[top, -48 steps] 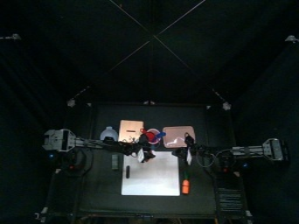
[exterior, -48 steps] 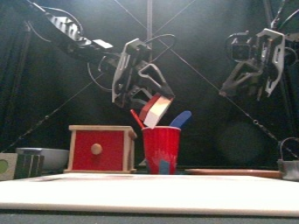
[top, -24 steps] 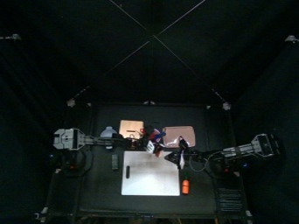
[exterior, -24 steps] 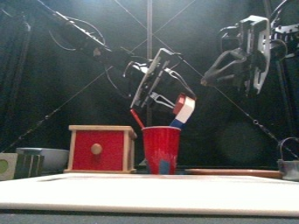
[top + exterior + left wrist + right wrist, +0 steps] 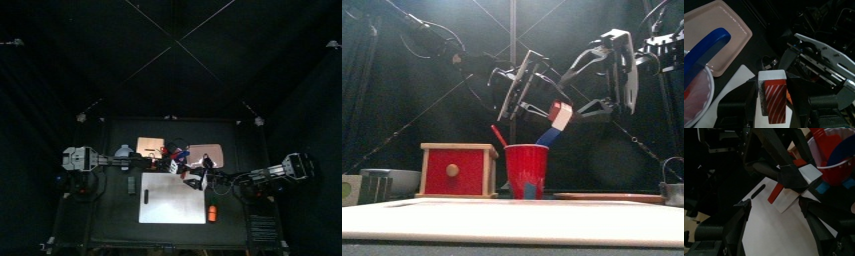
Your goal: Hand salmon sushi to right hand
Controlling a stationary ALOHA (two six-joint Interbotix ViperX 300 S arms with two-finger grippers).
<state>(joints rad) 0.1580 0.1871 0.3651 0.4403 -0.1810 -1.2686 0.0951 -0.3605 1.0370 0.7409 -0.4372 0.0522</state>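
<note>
Since a second ago we see the right hand [image 5: 596,85] has opened near the middle, its pale two-finger jaws spread wide, holding nothing. Our left gripper [image 5: 773,97] has carried the salmon sushi [image 5: 773,97], a small white block topped with striped orange-red, rightward above the red plastic cup [image 5: 525,171]. That sushi is clamped between the left jaws, tilted in the air just beside the right hand's open fingers. A blue utensil [image 5: 552,135] stands in the cup, which is beside a red wooden box [image 5: 457,169]. Below lies the white board [image 5: 175,200].
</note>
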